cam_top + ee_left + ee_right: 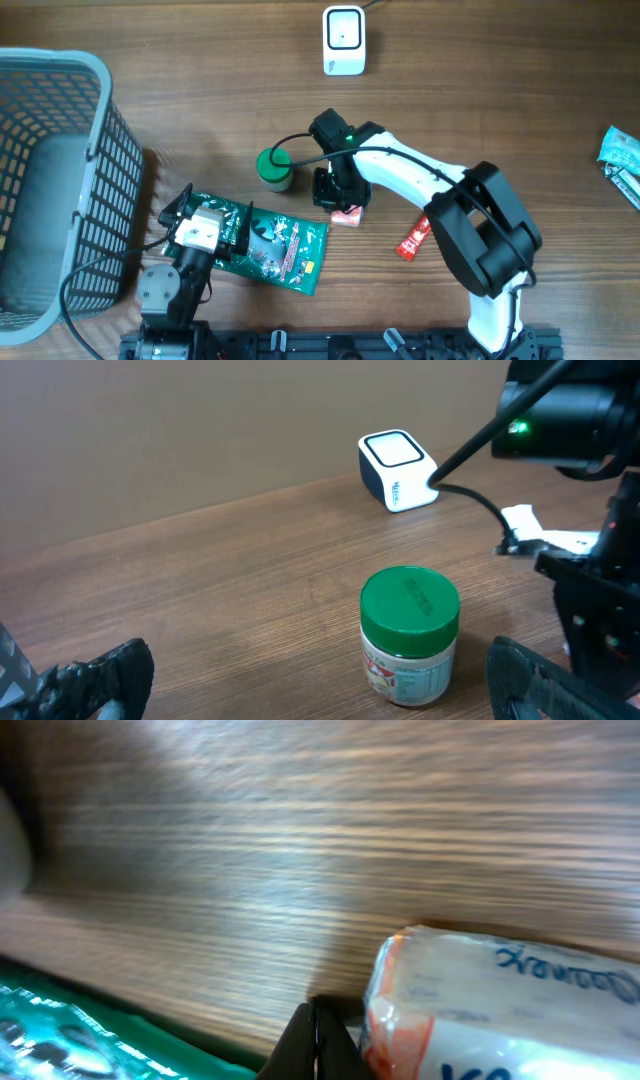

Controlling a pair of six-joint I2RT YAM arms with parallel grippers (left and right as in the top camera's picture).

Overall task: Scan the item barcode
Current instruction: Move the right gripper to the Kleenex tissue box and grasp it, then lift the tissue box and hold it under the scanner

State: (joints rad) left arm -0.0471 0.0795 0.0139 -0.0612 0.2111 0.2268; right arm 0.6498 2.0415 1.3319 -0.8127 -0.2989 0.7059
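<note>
Wooden worktop [520,110] is carrying a pink-and-white packet [500,1010] | right gripper [318,1038], the nearer, is pressing its jaws together just beside it, seemingly gripping nothing | left gripper [200,228] is idling wide open, empty | barcode scanner [343,40] is standing well beyond.

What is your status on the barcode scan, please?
Left gripper open above green pouch. Right gripper shut, tips beside small packet; grip unconfirmed. Packet on table, short of scanner. Green-lidded jar close by.

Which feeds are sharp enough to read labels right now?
Overhead: sharp, even light, soft shadow by the basket. Left wrist: jar and scanner crisp, near fingers blurred. Right wrist: whole frame soft, packet print smeared.
</note>
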